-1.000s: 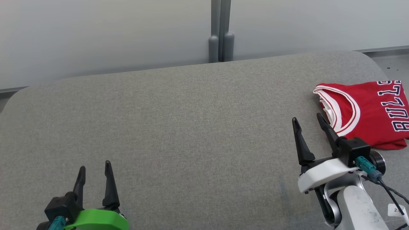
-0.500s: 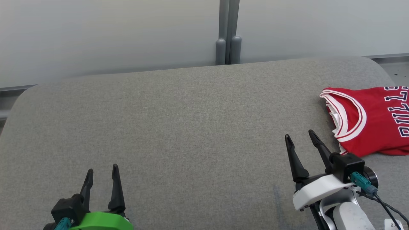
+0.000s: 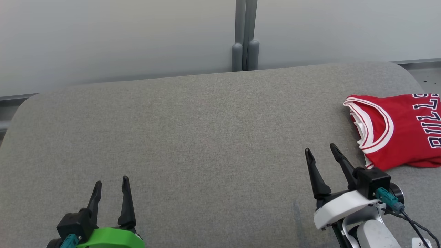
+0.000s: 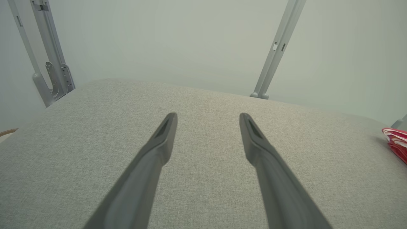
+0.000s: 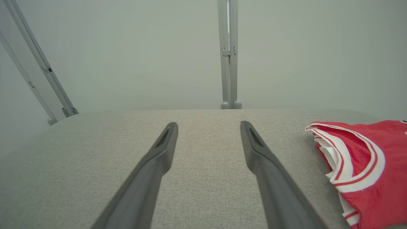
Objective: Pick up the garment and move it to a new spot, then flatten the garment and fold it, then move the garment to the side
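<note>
On grey padded table (image 3: pixel 206 131), near-left corner: left gripper (image 3: pixel 111 180), fingers spread, empty. Table's near right: right gripper (image 3: pixel 319 147), spread, empty, drawn back off folded red jersey (image 3: pixel 403 137) since a second ago; set-aside likely done. Jersey at table's right end, collar facing table centre, long axis along table's length.

You see a grey fabric-covered table (image 3: pixel 206 120) set against a pale wall (image 3: pixel 103 34), with a grey post (image 3: pixel 240 27) behind its far edge.

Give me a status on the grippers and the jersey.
Left gripper open, empty. Right gripper open, empty, short of jersey. Jersey folded, table right side. Nothing between.
</note>
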### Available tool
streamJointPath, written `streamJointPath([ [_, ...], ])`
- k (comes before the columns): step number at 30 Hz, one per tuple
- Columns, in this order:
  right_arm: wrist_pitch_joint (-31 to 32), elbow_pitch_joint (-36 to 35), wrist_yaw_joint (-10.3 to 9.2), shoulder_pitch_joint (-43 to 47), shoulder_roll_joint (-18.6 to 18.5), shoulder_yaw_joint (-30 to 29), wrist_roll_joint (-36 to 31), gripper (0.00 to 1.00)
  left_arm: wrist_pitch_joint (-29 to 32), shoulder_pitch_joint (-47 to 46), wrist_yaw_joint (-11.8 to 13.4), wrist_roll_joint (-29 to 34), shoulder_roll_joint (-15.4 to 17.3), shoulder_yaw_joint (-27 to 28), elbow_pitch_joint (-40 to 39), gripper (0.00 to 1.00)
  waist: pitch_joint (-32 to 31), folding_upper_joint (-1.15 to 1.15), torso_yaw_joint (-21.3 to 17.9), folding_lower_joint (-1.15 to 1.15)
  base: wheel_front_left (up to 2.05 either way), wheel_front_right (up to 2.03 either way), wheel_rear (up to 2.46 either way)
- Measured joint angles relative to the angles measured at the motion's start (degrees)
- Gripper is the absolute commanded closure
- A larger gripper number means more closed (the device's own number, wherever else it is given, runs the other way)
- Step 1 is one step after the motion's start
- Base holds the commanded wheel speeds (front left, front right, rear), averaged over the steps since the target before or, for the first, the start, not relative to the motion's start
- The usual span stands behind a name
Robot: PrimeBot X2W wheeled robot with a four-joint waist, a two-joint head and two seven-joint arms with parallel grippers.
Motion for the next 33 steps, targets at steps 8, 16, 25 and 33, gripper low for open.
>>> streamJointPath([
  [8, -0.10, 0.18, 0.00, 0.29, 0.01, 0.31, 0.21, 0.00, -0.16, 0.01, 0.56, 0.11, 0.21, -0.20, -0.15, 0.00, -0.34, 0.00, 0.03, 0.00, 0.00, 0.00, 0.00],
  [16, -0.07, 0.79, 0.00, 1.19, 0.08, 0.26, 0.20, 1.00, -1.09, 0.19, 1.55, 1.08, 0.13, -0.02, -1.12, 1.00, -0.43, 0.00, 0.32, 0.00, 0.00, 0.00, 0.00],
  [25, 1.30, 3.08, 0.00, 2.53, 0.31, -0.42, 5.73, 1.00, 0.75, 0.23, 1.38, -3.74, -0.46, 0.52, 1.72, 1.00, -0.42, 0.09, 0.30, 0.00, 0.00, 0.00, 0.00],
  [33, 3.15, 3.67, 0.00, 2.05, 0.29, -1.92, 15.37, 1.00, 3.04, -0.69, 0.41, -11.92, -0.99, 2.10, 2.10, 1.00, -0.07, 0.01, 0.23, 0.00, 0.00, 0.00, 0.00],
])
